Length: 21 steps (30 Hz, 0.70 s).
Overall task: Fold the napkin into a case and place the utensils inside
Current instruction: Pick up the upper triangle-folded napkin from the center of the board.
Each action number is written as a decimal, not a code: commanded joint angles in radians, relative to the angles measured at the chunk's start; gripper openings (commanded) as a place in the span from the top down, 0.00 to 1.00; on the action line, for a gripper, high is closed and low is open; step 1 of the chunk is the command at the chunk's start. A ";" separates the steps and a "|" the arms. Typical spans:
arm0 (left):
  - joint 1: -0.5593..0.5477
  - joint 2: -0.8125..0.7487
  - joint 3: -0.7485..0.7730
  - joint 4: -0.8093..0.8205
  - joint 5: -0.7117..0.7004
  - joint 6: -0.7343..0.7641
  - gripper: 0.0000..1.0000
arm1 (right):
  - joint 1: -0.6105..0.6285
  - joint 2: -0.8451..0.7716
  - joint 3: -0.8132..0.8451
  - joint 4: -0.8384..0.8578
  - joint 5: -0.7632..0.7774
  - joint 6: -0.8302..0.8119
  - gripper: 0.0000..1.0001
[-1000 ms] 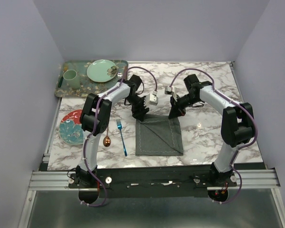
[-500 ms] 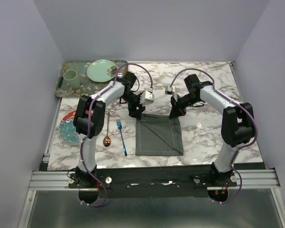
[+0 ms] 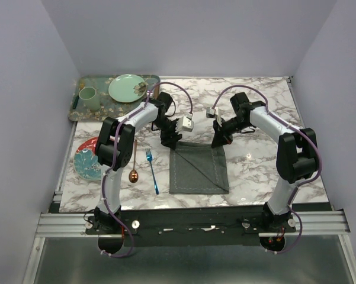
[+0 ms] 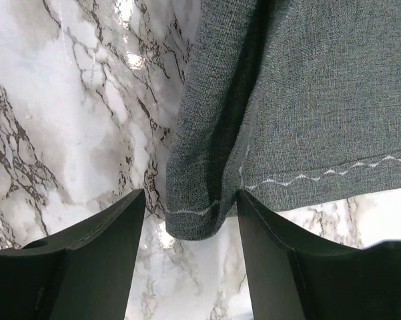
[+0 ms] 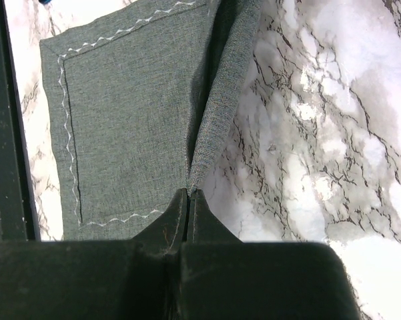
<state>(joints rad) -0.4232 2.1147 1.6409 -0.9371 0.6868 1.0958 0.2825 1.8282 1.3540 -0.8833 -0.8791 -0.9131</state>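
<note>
Grey napkin (image 3: 198, 168) lies partly folded on the marble counter (image 3: 260, 160), between your two arms. Over the last second your left pincer (image 4: 190, 203) has stayed at the cloth's far left corner. It stands wide, one finger on either side of the doubled corner, not yet gripping. Your right pincer (image 5: 188, 195) is pinched tight on the fold at the far right corner. With both far corners covered, the next fold looks close, but the case is not made. Blue fork (image 3: 152, 171) and copper spoon (image 3: 133, 175) lie on the counter just left of the napkin. At far left, a patterned tray (image 3: 77, 109) holds a green cup (image 3: 87, 97) and a pale green plate (image 3: 127, 87)
</note>
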 commanded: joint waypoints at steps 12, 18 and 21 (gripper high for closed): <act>-0.011 0.033 -0.003 -0.014 -0.036 0.041 0.60 | 0.006 -0.061 0.004 -0.011 -0.020 -0.036 0.99; -0.005 -0.002 -0.009 -0.012 0.000 0.024 0.90 | 0.007 -0.073 0.004 -0.011 -0.003 -0.036 0.99; -0.002 -0.039 -0.012 -0.005 0.017 -0.008 1.00 | 0.006 -0.093 -0.007 -0.003 0.018 -0.036 0.99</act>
<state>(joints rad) -0.4274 2.1319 1.6405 -0.9371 0.6693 1.1149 0.2832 1.7966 1.3540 -0.8837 -0.8787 -0.9344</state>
